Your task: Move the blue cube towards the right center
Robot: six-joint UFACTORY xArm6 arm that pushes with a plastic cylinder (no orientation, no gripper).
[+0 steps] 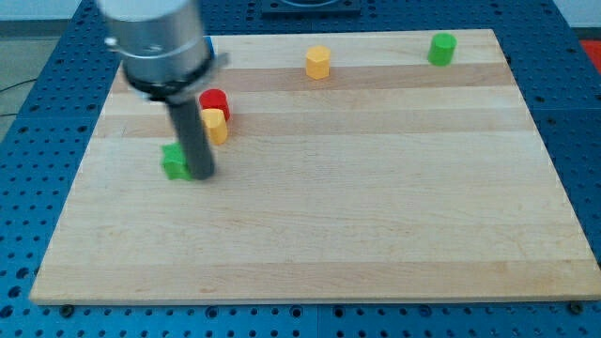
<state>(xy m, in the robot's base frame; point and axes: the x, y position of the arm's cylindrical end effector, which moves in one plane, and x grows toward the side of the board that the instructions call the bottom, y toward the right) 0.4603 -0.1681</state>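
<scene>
The blue cube is almost wholly hidden behind the arm's grey body; only a sliver of blue shows at the arm's right edge, near the board's top left. My tip rests on the board at the left, touching or nearly touching the right side of a green block. A yellow block and a red cylinder stand just above and to the right of the rod. The tip is well below the blue sliver.
A yellow hexagonal block sits near the top centre. A green cylinder stands at the top right. The wooden board lies on a blue perforated table.
</scene>
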